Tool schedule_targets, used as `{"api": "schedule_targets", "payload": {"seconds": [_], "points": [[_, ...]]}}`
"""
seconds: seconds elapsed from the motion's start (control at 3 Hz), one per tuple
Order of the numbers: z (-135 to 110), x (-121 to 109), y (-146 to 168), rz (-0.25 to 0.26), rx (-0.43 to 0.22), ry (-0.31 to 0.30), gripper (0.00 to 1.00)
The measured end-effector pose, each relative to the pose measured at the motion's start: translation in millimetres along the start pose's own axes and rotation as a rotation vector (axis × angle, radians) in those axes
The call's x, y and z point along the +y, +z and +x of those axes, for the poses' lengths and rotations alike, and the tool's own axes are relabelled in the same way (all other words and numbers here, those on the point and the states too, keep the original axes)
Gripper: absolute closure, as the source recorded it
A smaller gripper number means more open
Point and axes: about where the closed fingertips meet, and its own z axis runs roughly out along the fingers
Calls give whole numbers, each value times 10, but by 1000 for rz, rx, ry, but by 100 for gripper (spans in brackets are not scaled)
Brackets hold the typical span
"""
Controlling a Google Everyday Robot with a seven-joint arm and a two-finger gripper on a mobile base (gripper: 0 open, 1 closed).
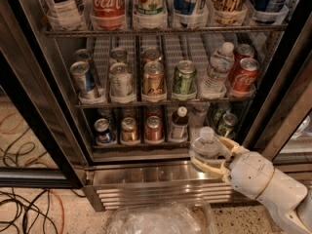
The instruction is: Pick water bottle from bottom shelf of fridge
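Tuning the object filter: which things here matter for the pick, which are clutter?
Job: water bottle, held by the tool in front of the bottom shelf; fridge.
Clutter: soda cans, dark-liquid bottle, floor cables, crinkled clear plastic.

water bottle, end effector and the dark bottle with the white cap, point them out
water bottle [204, 147]: camera view, its clear ribbed body
end effector [208, 153]: camera view, midway between fingertips, gripping the water bottle, lower right
dark bottle [179, 126]: camera view, its dark body below the white cap
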Motion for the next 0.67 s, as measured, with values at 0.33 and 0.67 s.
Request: {"api": "schedule_targets", "payload": {"seconds": [0.33,0.67], "points": [[-215,34,32,-24,-16,-19,100],[-390,119,152,-87,-39,-46,100]]}}
